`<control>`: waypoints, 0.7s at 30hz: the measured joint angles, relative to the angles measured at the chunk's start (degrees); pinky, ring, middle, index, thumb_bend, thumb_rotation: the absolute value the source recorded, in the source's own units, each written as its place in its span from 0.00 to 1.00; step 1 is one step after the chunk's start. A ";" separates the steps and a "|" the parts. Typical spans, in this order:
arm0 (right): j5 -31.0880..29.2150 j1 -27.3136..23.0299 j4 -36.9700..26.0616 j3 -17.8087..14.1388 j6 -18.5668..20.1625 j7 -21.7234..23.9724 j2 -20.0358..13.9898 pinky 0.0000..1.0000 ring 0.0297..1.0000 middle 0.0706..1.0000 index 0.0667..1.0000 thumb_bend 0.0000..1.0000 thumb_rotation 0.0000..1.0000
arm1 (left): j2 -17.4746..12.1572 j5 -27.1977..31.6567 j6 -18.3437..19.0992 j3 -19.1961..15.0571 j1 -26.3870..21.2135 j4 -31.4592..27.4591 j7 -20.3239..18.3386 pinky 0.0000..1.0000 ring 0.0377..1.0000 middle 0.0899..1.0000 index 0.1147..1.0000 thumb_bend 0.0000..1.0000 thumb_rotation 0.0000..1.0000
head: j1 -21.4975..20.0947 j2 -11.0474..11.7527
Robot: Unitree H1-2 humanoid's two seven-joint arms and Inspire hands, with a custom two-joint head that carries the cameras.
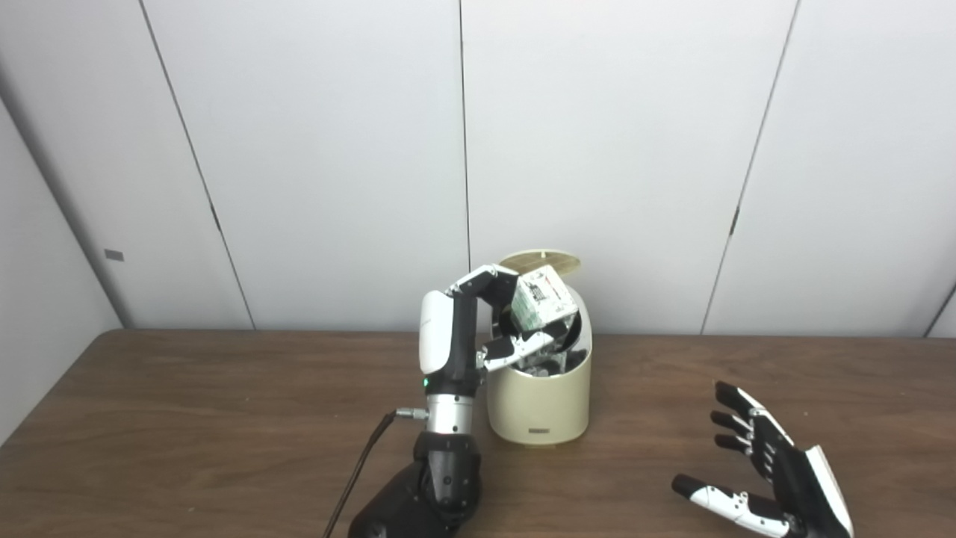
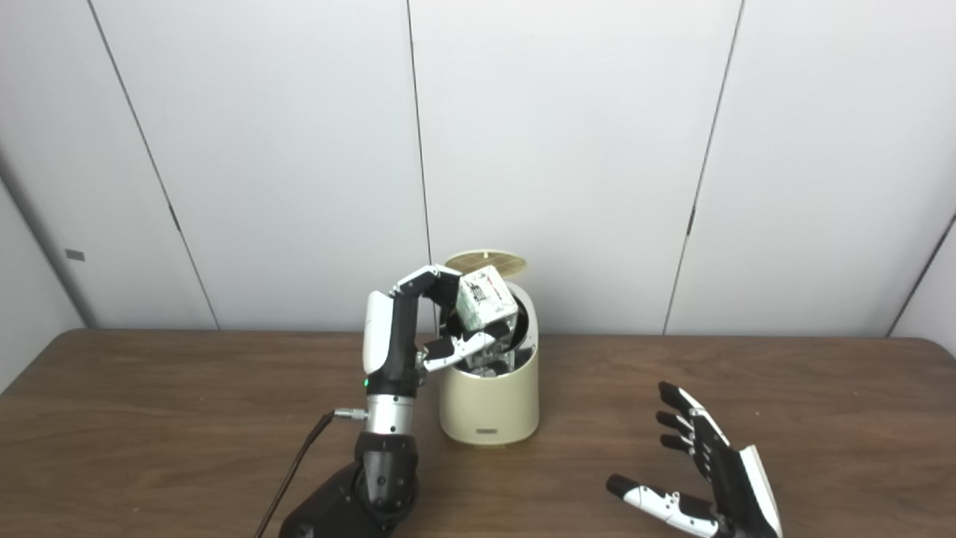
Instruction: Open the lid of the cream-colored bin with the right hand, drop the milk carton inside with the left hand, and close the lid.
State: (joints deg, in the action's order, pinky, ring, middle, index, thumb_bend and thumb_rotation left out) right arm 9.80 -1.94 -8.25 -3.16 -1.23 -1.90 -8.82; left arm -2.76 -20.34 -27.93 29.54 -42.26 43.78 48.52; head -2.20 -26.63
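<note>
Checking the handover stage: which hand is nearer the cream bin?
Left. The left hand holds the milk carton over the cream bin opening; the right hand hangs open, well off to the bin's right.

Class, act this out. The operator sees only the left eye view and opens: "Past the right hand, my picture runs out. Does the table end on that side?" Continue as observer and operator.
Observer: Yes. The right eye view shows the far right corner of the table, beyond the open right hand; your view cuts it off.
Operator: The forearm under the left hand looks almost against the bin. Touching?
Observer: No. Here a wider strip of table separates that forearm from the bin, while the left hand holds the milk carton over the opening.
</note>
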 measured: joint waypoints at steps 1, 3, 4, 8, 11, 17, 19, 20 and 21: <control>-0.18 -0.06 0.42 0.05 -0.01 0.01 0.01 0.75 0.82 0.87 0.85 0.75 0.30 | 0.02 -0.02 -0.06 0.05 0.02 0.01 -0.05 0.61 0.65 0.68 0.69 0.86 0.18 | 0.18 0.09; -0.29 -0.10 0.64 0.09 0.01 0.02 0.02 0.77 0.84 0.88 0.86 0.75 0.30 | 0.01 0.00 -0.06 0.06 0.10 -0.11 -0.09 0.62 0.65 0.68 0.70 0.86 0.21 | 0.27 0.17; -0.30 -0.15 0.64 0.09 0.02 0.02 0.02 0.77 0.84 0.87 0.86 0.75 0.31 | -0.03 -0.01 -0.06 0.07 0.20 -0.21 -0.11 0.61 0.65 0.68 0.70 0.86 0.22 | 0.35 0.26; -0.31 -0.87 0.69 0.19 0.05 0.02 0.02 0.76 0.84 0.88 0.86 0.75 0.30 | -0.39 0.05 -0.08 0.17 1.01 -1.31 -0.54 0.61 0.64 0.67 0.69 0.85 0.22 | 0.18 0.44; -0.59 -1.64 1.20 0.21 -0.25 0.01 0.02 0.78 0.85 0.88 0.86 0.75 0.29 | -0.43 0.17 -0.07 0.18 1.43 -1.94 -1.06 0.61 0.63 0.66 0.68 0.85 0.21 | 0.27 0.88; -0.40 -1.98 3.00 0.21 -1.35 -0.16 0.01 0.77 0.84 0.88 0.86 0.74 0.28 | -0.99 0.23 0.09 0.16 2.45 -3.93 -1.96 0.59 0.63 0.66 0.68 0.82 0.17 | 0.70 1.49; -0.36 -2.27 3.14 0.21 -1.64 -0.27 0.01 0.77 0.84 0.88 0.86 0.75 0.28 | -1.04 0.23 0.11 0.15 2.75 -4.21 -2.01 0.58 0.62 0.65 0.68 0.80 0.17 | 0.70 1.49; -0.38 -2.47 3.31 0.21 -1.87 -0.32 0.01 0.77 0.84 0.88 0.86 0.75 0.28 | -1.11 0.24 0.13 0.15 2.84 -4.49 -2.09 0.56 0.61 0.65 0.67 0.80 0.17 | 0.79 1.58; -0.45 -2.70 3.56 0.21 -2.17 -0.33 0.01 0.77 0.84 0.88 0.85 0.75 0.28 | -1.23 0.31 0.22 0.15 2.96 -5.20 -2.30 0.54 0.60 0.64 0.66 0.79 0.17 | 0.79 1.76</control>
State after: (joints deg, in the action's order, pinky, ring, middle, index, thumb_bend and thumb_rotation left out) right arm 9.34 -4.65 -4.69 -2.95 -3.40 -2.23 -8.80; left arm -3.99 -20.03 -27.70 29.69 -39.29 38.58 46.22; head -1.41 -24.87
